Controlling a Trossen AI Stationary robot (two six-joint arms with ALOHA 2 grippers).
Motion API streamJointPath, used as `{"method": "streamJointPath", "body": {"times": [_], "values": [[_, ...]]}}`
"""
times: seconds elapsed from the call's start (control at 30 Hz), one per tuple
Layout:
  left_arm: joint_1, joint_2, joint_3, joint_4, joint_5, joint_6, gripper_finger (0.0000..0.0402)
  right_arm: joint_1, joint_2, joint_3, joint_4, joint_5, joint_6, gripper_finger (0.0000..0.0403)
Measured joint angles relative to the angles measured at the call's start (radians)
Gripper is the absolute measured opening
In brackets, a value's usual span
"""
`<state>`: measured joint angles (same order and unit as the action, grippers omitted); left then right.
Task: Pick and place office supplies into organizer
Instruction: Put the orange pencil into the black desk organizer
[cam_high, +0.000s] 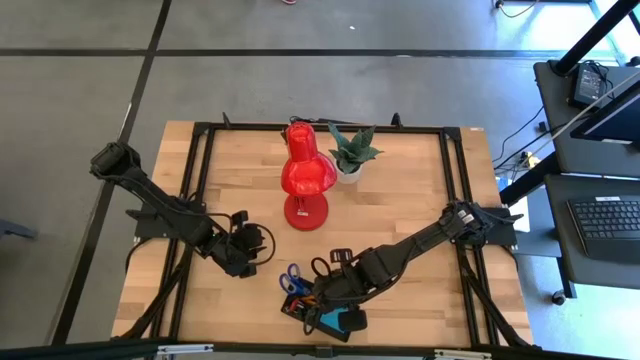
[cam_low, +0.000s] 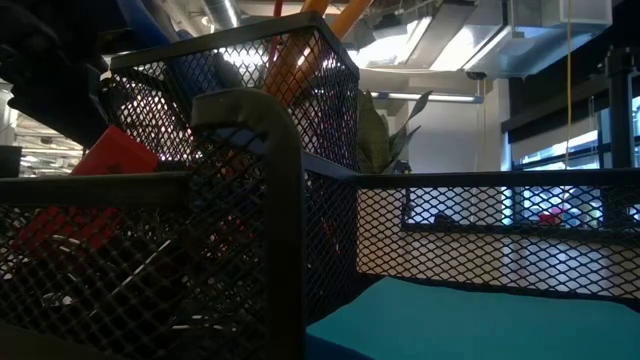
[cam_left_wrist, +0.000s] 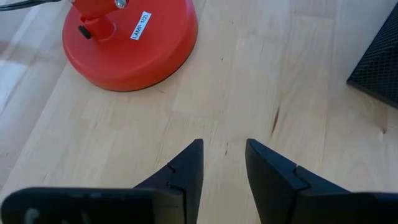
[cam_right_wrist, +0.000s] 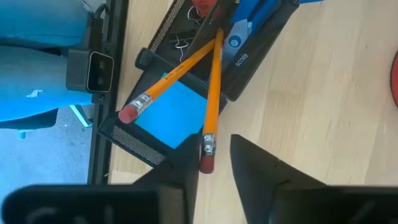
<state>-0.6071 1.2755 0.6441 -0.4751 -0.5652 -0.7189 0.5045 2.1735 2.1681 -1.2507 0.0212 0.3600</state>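
Note:
The organizer (cam_high: 322, 310), a black mesh tray, stands near the table's front edge. In it are two orange pencils (cam_right_wrist: 211, 93) leaning eraser-end up in its tall cup, blue-handled scissors (cam_right_wrist: 249, 18), a red block (cam_low: 115, 160) and a blue note pad (cam_right_wrist: 171, 115). My right gripper (cam_right_wrist: 214, 177) hangs open just above it, pointing steeply down, with one pencil's eraser end (cam_right_wrist: 207, 163) between its fingers. My left gripper (cam_left_wrist: 224, 165) is open over bare wood, left of the organizer and near the lamp's base. My right gripper comes from above with its fingers on either side of one pencil's eraser end (cam_right_wrist: 207, 158). That end lies close beside one finger (cam_right_wrist: 183, 180), and I cannot tell whether they touch. The pencil leans in the organizer's cup, point down.
A big red desk lamp (cam_high: 306, 180) stands mid-table, its round base (cam_left_wrist: 130, 43) just beyond my left gripper. A small green potted plant (cam_high: 350, 152) is behind it. Bare wood lies between the lamp and the organizer. A black frame runs around the table's edges.

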Motion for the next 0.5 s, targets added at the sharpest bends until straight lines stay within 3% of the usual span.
{"method": "streamJointPath", "body": {"times": [0.27,0.5], "values": [[0.000,0.000,0.000,0.000,0.000,0.000,0.0115,0.000,-0.002,0.000,-0.024,0.000,-0.038,0.0145],[0.000,0.000,0.000,0.000,0.000,0.000,0.0115,0.000,-0.061,0.000,-0.058,0.012,-0.078,0.0157]]}}
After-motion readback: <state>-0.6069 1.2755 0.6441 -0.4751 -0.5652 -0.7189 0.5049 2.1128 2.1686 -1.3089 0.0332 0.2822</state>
